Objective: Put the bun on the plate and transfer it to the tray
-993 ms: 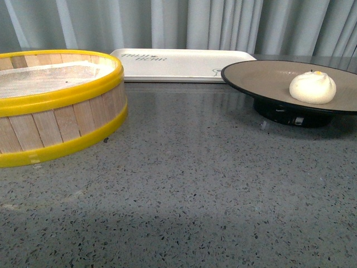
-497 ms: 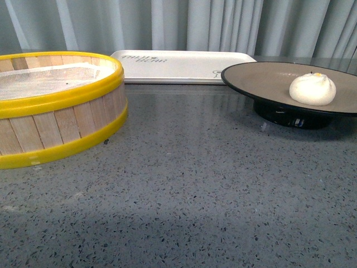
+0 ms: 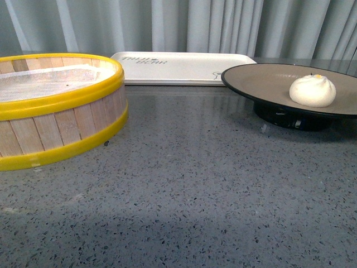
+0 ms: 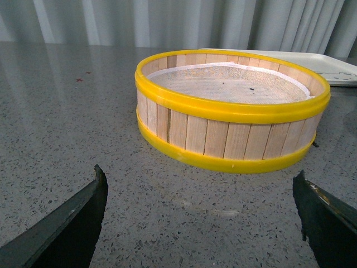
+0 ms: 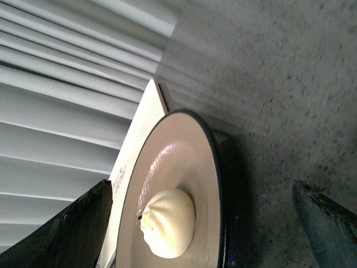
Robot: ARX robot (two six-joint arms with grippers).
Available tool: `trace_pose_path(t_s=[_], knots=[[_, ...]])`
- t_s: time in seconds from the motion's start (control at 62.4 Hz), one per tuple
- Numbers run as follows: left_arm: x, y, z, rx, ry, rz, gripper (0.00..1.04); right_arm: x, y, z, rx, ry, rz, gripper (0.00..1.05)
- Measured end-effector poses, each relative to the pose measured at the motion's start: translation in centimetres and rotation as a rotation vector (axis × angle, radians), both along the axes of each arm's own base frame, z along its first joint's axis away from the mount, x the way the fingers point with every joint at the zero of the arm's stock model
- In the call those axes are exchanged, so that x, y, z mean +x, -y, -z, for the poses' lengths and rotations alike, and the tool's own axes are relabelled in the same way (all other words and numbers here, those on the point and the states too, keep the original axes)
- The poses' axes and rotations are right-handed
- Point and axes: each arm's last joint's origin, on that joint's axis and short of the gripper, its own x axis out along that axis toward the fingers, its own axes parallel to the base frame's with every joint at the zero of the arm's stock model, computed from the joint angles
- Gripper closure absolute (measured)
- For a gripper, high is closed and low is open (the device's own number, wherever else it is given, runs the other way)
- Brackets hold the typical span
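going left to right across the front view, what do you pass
yellow-rimmed wooden steamer basket → cream-white tray → brown plate, with the bun sitting on its right part

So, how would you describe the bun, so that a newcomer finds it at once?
On the grey speckled table, look right to the wide tan plate with a black rim. The bun sits on it. It is a small white pleated ball with a yellow dot; the tray and basket nearby are far larger.
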Motion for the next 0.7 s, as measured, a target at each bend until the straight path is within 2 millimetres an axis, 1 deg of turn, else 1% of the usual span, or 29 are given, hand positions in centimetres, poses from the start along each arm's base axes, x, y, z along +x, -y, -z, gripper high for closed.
trace_pose_path(t_s=[0.256,0.433,0.449,0.481,0.705], knots=[[0.0,0.0,0.0,0.0,0.0,0.0,0.07,0.4,-1.3,0.7,0.076,-0.034,-0.048,0.08],[0.0,0.0,0.0,0.0,0.0,0.0,0.07,1.1,-1.6,0.8,0.102,-0.039,-0.065,0.09],[0.0,0.0,0.0,0.0,0.0,0.0,0.07,1.2,-1.6,0.9,0.106,-0.043,-0.068,0.13],[0.0,0.0,0.0,0.0,0.0,0.0,0.07,1.3,-1.6,1.0,0.107,-0.046,-0.068,0.17],[0.0,0.0,0.0,0.0,0.0,0.0,0.07,1.3,-1.8,1.0,0.108,-0.051,-0.073,0.54]])
